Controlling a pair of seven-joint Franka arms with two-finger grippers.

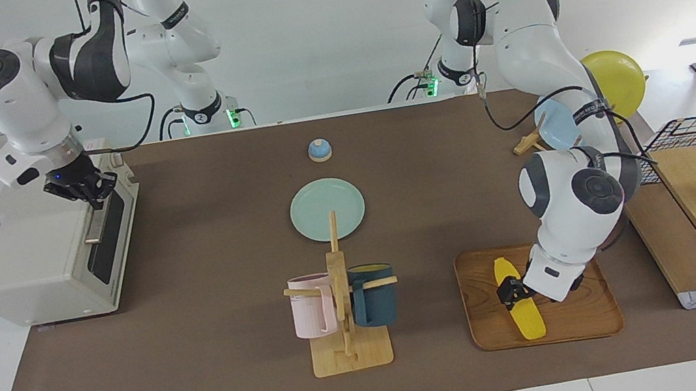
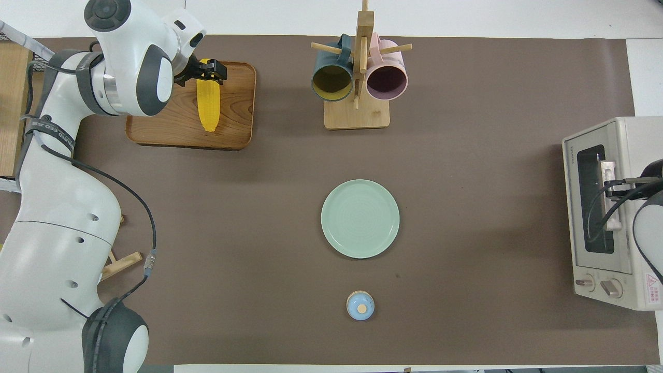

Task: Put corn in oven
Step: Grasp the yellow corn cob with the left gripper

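The corn point(image 1: 520, 303) looks bumpy and yellow on a smooth wooden tray point(image 1: 573, 314), the oven point(image 1: 45, 247) is cream with a shiny metal handle point(image 1: 96, 219) and dark glass, and the brown table cover point(image 1: 218, 339) looks matt.

A pale green plate point(image 1: 327, 210) lies mid-worktop. At its 12 o'clock in the facing view sits a small blue bell point(image 1: 319, 150); at 6 o'clock, a wooden mug rack point(image 1: 347, 333) holding pink and navy mugs.
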